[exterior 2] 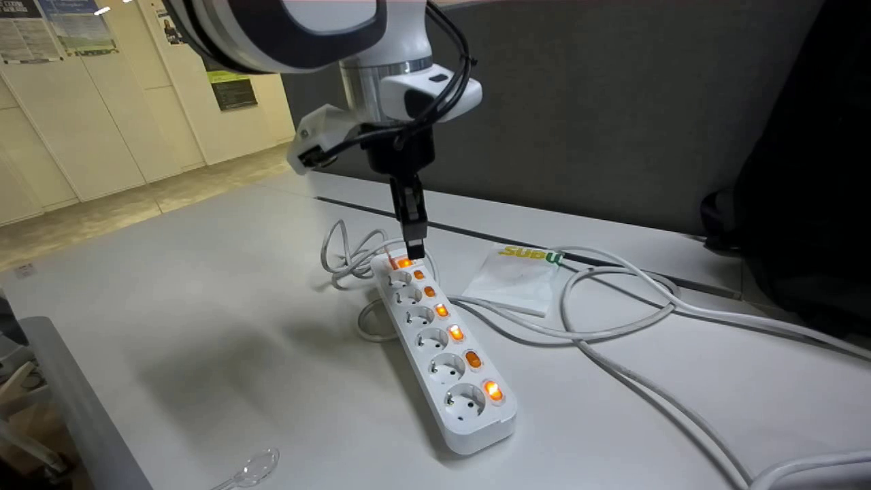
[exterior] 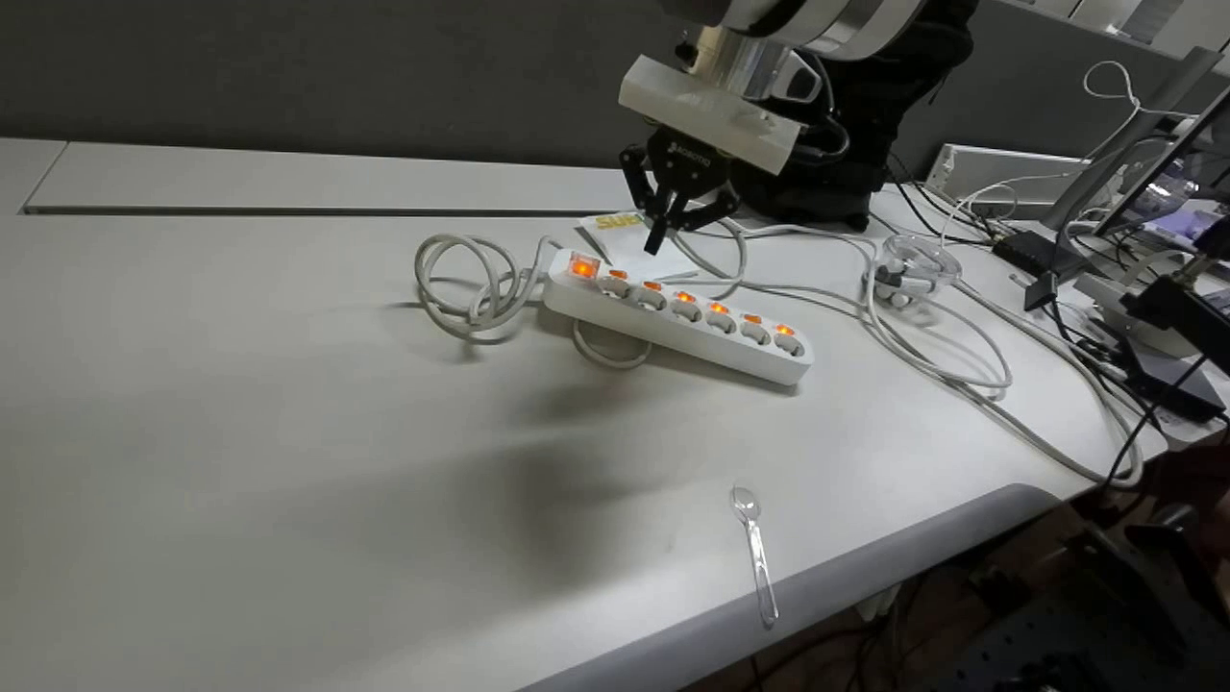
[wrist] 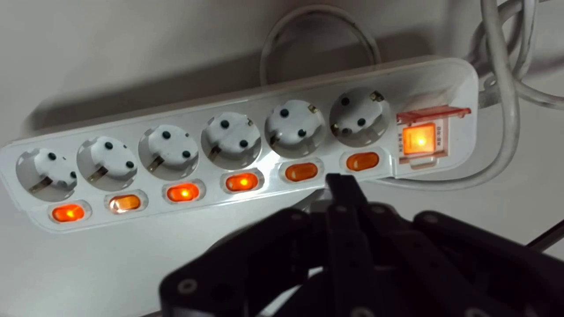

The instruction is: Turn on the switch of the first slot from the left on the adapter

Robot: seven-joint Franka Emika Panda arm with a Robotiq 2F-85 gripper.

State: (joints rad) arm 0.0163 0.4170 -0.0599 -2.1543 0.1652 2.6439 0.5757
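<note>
The adapter (exterior: 673, 332) is white, the switch (wrist: 362, 161) orange, the jaws black.

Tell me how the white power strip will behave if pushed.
The power strip looks unlikely to roll, being long, low and boxy. Smooth-looking, it may slide readily. A cord loop apparently passing beneath could make it rock.

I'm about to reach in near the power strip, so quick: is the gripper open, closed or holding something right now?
Gripper: closed, jaws together, with nothing visible held between them.
</note>
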